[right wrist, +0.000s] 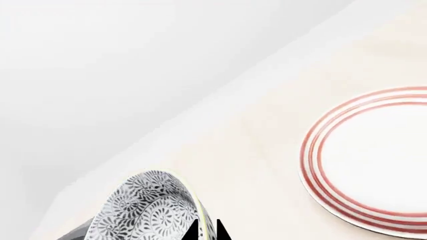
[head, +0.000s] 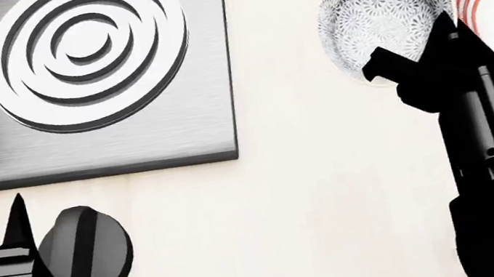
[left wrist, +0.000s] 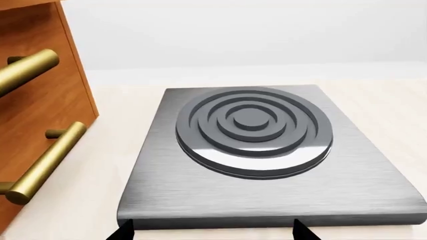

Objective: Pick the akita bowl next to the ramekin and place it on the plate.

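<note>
The akita bowl (head: pixel 383 11), a small deep round bowl with a grey-white speckled floral outside, hung tilted in the right gripper (head: pixel 421 57), its patterned wall turned toward the head camera and its rim pinched between the black fingertips (right wrist: pixel 215 231), as the right wrist view showed; the jaws stood narrow, closed on that rim. Nearest the robot, the left gripper (head: pixel 22 238) hovered low over bare pale countertop (head: pixel 314 194), only the dark tips of its fingers (left wrist: pixel 301 231) showing in its own camera, so I cannot tell how wide it stood. Beyond it lay the brushed grey metal hob slab with raised concentric rings (head: pixel 89 66), its front edge square to the robot, and just beside it a wooden drawer front with brass bar handles (left wrist: pixel 40 130). The white plate with red concentric stripes (right wrist: pixel 373 160) sat beside the bowl, apart from it, with open counter between them.
</note>
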Motion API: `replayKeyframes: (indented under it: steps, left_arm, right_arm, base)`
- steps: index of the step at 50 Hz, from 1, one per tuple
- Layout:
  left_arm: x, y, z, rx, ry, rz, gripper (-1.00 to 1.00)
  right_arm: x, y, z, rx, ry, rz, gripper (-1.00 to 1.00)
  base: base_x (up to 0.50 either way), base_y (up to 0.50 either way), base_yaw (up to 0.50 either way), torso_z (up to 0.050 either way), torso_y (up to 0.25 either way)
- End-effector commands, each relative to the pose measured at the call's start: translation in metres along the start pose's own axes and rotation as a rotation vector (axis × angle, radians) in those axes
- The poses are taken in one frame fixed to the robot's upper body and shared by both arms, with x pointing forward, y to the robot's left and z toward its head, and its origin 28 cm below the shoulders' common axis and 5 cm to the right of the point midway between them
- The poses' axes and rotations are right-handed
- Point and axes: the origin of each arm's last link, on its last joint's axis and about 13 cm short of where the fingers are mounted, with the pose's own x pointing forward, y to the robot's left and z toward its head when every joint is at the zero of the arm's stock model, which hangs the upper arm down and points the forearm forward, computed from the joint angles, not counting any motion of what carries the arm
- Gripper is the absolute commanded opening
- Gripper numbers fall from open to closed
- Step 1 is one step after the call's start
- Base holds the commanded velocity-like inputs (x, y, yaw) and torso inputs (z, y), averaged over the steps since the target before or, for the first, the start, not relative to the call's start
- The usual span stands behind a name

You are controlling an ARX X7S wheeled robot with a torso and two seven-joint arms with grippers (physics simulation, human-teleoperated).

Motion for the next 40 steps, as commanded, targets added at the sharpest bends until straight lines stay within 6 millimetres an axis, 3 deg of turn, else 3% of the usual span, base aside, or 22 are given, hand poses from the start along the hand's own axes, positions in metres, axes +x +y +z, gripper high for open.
replayKeyframes:
  steps: [1,23,40]
  left_arm:
    - [0.0,0.001,0.001,-0.024,-0.002,-0.018,1.0]
    - [0.001,0.002,-0.003,-0.025,0.007,-0.016,1.0]
    - [0.001,0.002,0.0,-0.024,0.001,-0.012,1.0]
  right_arm:
    - [0.011,-0.007,0.012,0.071,-0.06,-0.007,-1.0]
    - [0.039,-0.028,0.012,0.149,-0.085,-0.09,-1.0]
    - [0.047,-0.036,0.028,0.17,-0.117,-0.16,-1.0]
  base:
    - [0.0,0.0,0.0,0.0,0.0]
    - [0.0,0.0,0.0,0.0,0.0]
    - [0.0,0.0,0.0,0.0,0.001]
